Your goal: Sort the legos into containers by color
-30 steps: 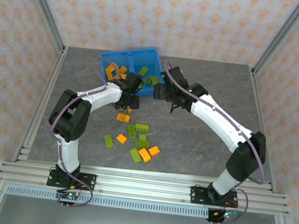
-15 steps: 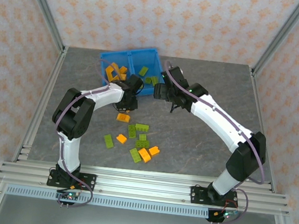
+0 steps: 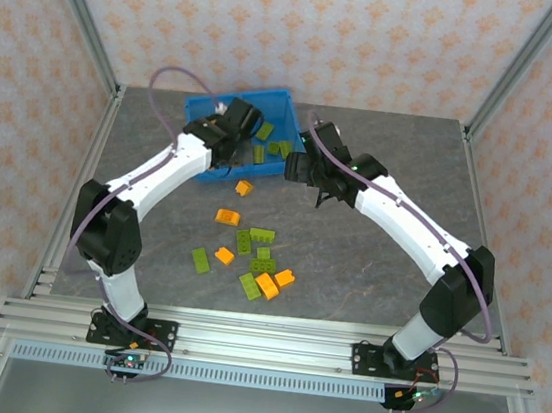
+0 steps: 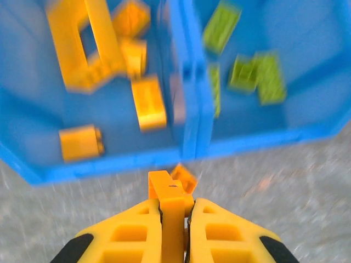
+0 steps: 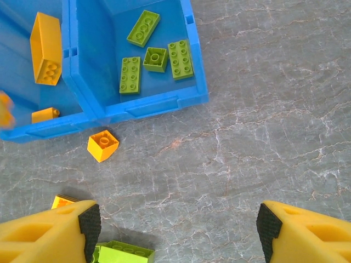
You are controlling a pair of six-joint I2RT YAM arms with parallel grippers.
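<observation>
**Orange brick due for release**

An orange brick [image 4: 168,189] is pinched tight in the left gripper [image 4: 174,211] at the blue bin's [image 4: 189,145] near wall. An advance toward 11 o'clock, over the orange compartment [image 4: 30,109], is needed. The right gripper [image 5: 178,227] is spread wide, empty.

Left arm [image 3: 146,183] and right arm [image 3: 410,223]: rounded white link shells, bulky black joint housings. Grey-purple cable [image 3: 176,75] run along each, loose loop off the left one. Black base plates [image 3: 130,330] bolted on the aluminium rail [image 3: 270,339], small lit board [image 3: 126,357] just below the rail. Left hand [image 4: 175,204], right hand [image 5: 178,222]: yellow fingers [image 5: 38,235] with moulded pockets, black pads [image 5: 89,224].
</observation>
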